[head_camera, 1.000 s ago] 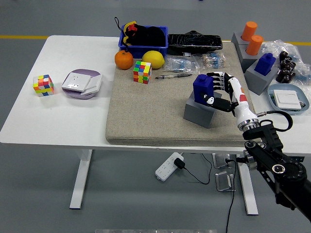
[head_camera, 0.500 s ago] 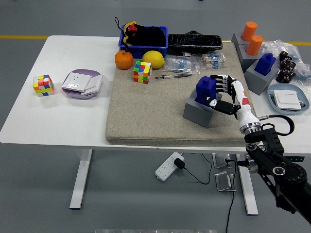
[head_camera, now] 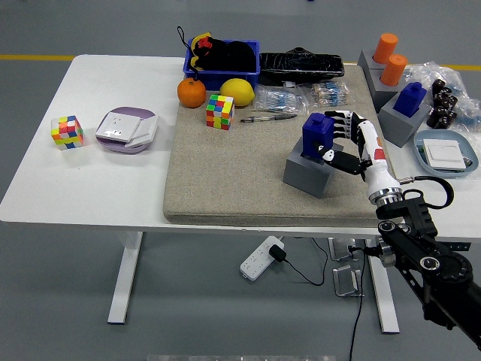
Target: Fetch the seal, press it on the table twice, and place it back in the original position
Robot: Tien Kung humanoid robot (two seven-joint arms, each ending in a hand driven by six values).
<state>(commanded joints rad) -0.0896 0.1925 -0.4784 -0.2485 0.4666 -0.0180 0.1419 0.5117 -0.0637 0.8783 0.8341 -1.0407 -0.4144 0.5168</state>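
head view: the right hand (head_camera: 342, 139) has its fingers (head_camera: 337, 120) curled around the blue seal (head_camera: 318, 136), which is just above the grey holder (head_camera: 307, 174). judgement: line up and lower into the holder, keeping the seal upright.

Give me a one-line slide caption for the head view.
Right hand grips the blue seal just above its grey holder on the beige mat.
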